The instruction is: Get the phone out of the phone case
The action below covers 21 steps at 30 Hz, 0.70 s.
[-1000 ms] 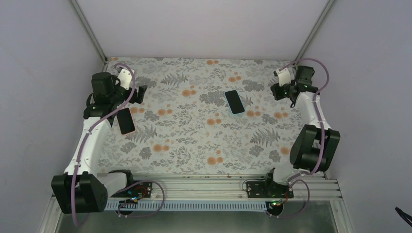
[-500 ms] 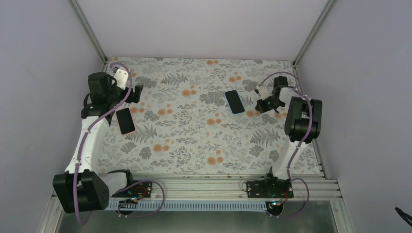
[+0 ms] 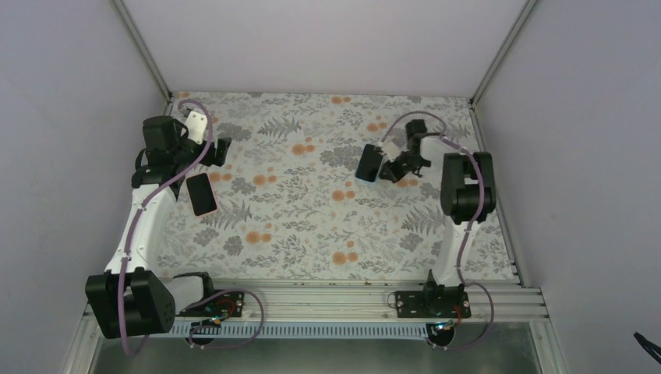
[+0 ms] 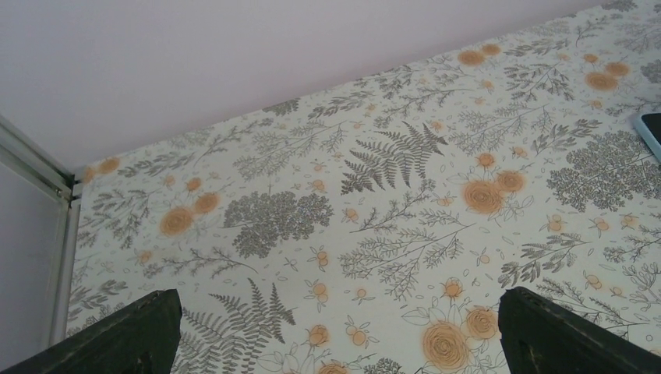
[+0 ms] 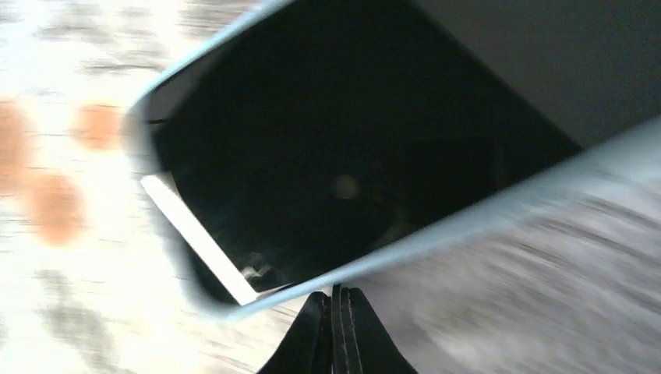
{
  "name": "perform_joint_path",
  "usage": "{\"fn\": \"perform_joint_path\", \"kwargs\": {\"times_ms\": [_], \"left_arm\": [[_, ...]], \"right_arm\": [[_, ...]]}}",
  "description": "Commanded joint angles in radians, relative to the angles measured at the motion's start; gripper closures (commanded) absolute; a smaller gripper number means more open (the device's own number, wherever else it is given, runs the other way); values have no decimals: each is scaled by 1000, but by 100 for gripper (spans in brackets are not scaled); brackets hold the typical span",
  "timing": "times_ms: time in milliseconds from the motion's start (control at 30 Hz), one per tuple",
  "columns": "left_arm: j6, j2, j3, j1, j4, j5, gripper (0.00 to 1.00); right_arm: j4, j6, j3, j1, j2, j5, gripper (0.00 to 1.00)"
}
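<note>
At the near edge of the floral-print table, we see the two arms bolted to a metal rail, each reaching away from us along its own side. Up the left side, a second phone, dark-faced, lies flat on the table just beside the left arm's white forearm. Just past it, the left gripper hangs over the pattern with its jaws spread wide and nothing between them. From its wrist camera we see the two dark fingers at the bottom corners of the frame, with only ferns and orange flowers in the gap.

Across the table, right of centre and toward the far side, the right arm folds inward. It brings the right gripper up against the phone, which sits in its light blue phone case. From the right wrist camera we see the claw pinched fully closed, its tips pressed together against the case's rim. The dark screen fills the frame above them, and the view is blurred. We see nothing caught between the tips. We cannot tell from overhead whether the cased phone lies flat or is tipped up on an edge. Beyond it, the plain pale wall closes the scene.
</note>
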Motion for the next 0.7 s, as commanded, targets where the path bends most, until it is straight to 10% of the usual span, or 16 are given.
{"fn": "perform_joint_path", "kwargs": {"times_ms": [0, 167, 333, 667], "left_arm": [[6, -4, 7, 5, -7, 18, 0], [9, -4, 10, 9, -17, 25, 0], [19, -11, 2, 16, -11, 49, 0], [21, -17, -5, 21, -1, 32, 0]], "right_arm": [[-251, -145, -4, 164, 37, -283, 96], [-222, -148, 15, 174, -61, -268, 96], [-260, -272, 42, 141, -198, -183, 2], [-225, -928, 170, 119, -149, 26, 0]]}}
